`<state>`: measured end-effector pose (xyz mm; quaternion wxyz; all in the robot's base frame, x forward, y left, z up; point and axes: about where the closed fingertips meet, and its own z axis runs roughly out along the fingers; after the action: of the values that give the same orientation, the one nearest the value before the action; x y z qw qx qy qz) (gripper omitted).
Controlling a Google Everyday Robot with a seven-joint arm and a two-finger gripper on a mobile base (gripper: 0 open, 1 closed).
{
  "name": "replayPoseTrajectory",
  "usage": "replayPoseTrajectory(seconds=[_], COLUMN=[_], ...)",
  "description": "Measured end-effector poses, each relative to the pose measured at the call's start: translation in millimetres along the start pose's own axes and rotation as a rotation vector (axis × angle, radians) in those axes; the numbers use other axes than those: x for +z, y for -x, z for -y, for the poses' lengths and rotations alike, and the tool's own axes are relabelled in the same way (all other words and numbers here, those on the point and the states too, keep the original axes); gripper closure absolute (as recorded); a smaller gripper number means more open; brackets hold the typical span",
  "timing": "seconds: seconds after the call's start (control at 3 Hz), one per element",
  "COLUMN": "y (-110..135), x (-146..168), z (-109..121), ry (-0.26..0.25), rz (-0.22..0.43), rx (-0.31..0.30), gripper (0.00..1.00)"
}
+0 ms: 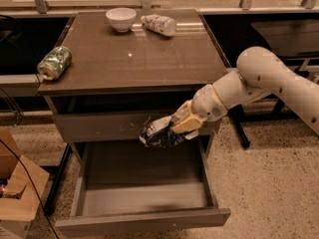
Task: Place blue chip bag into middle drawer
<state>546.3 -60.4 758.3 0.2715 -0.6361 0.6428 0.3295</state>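
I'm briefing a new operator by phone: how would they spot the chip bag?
Find the brown table, then the open drawer pulled out below it. Just above that drawer the gripper holds the chip bag: crumpled, dark blue and white, the only item off the tabletop, unlike the can, bottle and bowl.

The gripper point(175, 129), clamped on the blue chip bag point(154, 134), hung above the rear of the open middle drawer point(144, 222), with free room down toward 6 o'clock onto its floor, hemmed by 2 side walls at 3 and 9 o'clock and the scratched drawer front point(99, 126) at 12 o'clock.
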Motion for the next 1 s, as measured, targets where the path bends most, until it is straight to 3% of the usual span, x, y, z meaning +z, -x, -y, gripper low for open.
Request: replayPoseTrajectory(seconds=[0.67, 1.0], y=[-5.5, -21.1], x=[8.1, 32.8], z=[1.0, 5.2], ry=[0.017, 0.027], rz=[-0.001, -0.029], rx=[0.019, 0.058], gripper=[1.0, 1.0])
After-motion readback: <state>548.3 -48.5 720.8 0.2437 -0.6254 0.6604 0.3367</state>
